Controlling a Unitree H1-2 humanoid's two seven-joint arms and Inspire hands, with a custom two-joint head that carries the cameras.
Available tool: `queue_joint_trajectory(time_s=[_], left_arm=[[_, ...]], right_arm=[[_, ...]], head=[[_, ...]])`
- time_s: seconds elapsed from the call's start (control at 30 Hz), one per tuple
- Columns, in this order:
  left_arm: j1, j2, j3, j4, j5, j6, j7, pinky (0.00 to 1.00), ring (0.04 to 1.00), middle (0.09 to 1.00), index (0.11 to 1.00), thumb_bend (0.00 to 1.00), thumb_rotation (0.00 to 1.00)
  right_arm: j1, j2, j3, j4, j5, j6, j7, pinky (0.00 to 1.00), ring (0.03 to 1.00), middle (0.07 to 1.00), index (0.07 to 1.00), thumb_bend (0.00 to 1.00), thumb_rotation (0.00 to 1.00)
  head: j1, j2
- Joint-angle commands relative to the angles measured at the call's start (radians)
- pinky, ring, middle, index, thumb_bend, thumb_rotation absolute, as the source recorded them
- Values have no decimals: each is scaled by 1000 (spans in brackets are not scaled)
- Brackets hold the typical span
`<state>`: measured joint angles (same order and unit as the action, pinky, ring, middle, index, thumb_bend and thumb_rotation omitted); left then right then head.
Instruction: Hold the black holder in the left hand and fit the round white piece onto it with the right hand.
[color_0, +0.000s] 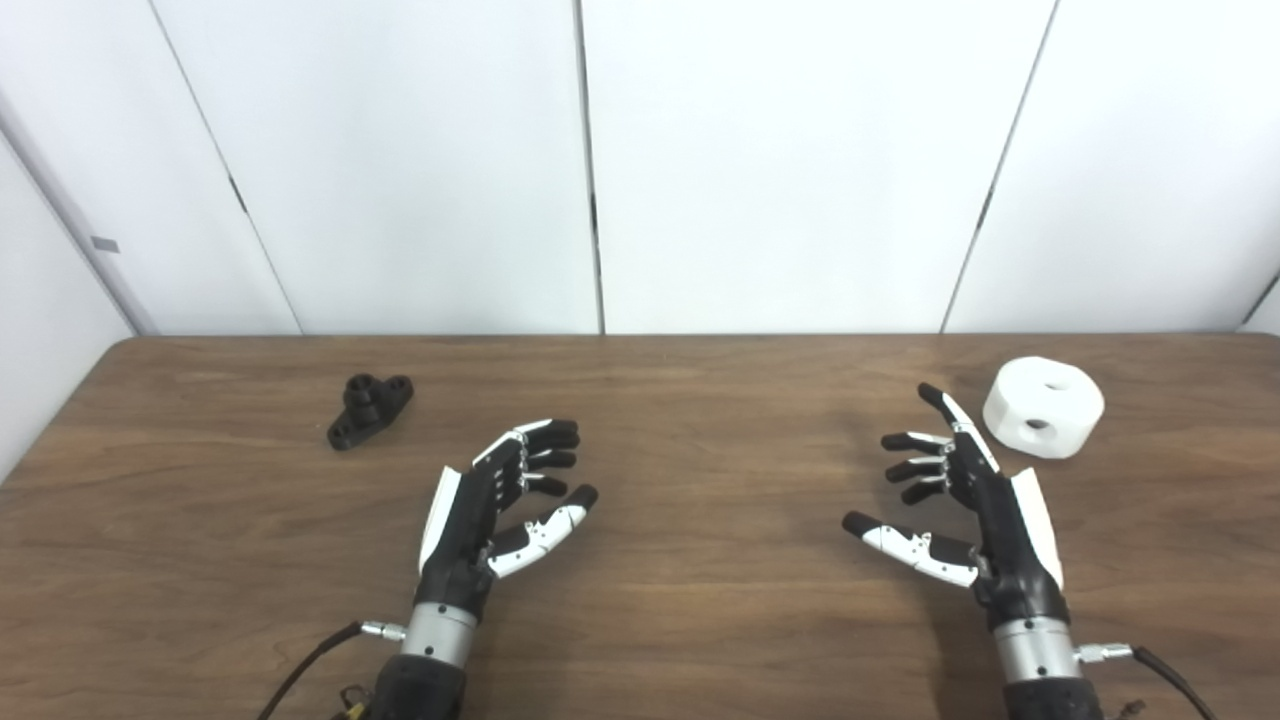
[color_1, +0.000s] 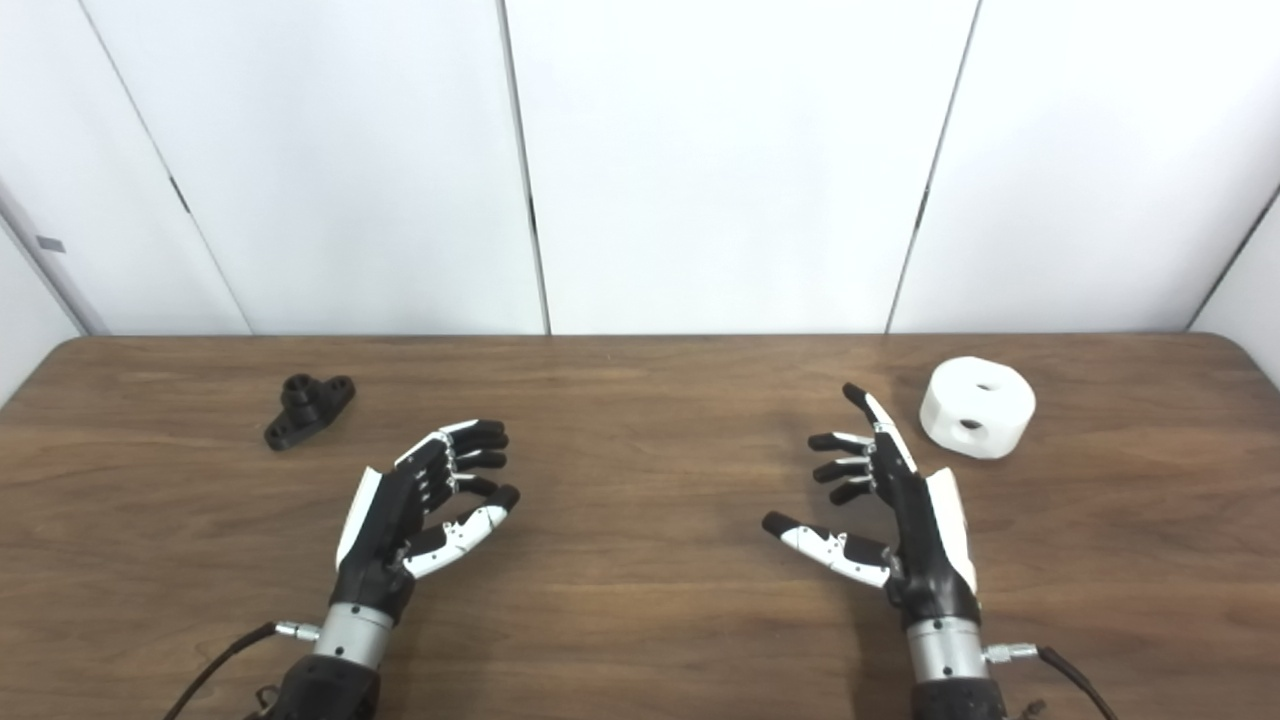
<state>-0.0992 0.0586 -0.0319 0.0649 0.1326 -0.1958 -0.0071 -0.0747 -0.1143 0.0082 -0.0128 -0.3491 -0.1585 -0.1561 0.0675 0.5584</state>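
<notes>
Left eye view: the left hand (color_0: 490, 510) hovers over the wooden table (color_0: 680, 600), fingers loosely curled and spread from the thumb, holding nothing. The black holder (color_0: 369, 409) lies well apart from those fingers, up and to their left. The right hand (color_0: 965, 500) is spread wide and empty; the round white piece (color_0: 1043, 406) sits just beside its uppermost fingertip, to the right, not touching.

Right eye view: the black holder (color_1: 309, 409) again lies beyond the left hand (color_1: 415, 500). The round white piece (color_1: 977, 406) rests near the right hand (color_1: 890, 495), past its outstretched fingers (color_1: 862, 402).
</notes>
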Motion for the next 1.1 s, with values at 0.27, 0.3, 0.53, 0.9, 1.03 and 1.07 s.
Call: queue_joint_trajectory(time_s=[0.27,0.3,0.53,0.9,1.03,1.07], left_arm=[[-28,-1,-4,-7,7,-25,9,618,725,742,725,541,105],[-27,-5,-4,-9,6,-16,10,619,726,744,725,544,108],[-34,-49,-24,48,10,-33,26,629,740,760,741,559,100],[-72,-80,-41,155,47,-97,70,626,744,767,731,573,52],[-78,-83,-36,144,35,-112,71,597,722,765,729,574,35],[-80,-83,-35,138,38,-110,73,597,723,765,734,577,31]], right_arm=[[-12,-9,-3,-25,5,-22,2,480,590,694,897,601,206],[-13,-13,-4,-20,3,-29,0,477,587,693,896,597,201],[-14,-58,-23,27,47,-92,10,471,586,701,883,554,140],[-20,-59,-46,11,139,-17,71,466,594,713,873,490,88],[-21,-59,-45,22,129,-41,67,437,586,709,871,490,122],[-22,-59,-46,27,129,-49,66,432,584,709,869,492,132]], head=[[57,-3],[79,-6],[323,-91],[399,-145],[401,-149],[401,-149]])
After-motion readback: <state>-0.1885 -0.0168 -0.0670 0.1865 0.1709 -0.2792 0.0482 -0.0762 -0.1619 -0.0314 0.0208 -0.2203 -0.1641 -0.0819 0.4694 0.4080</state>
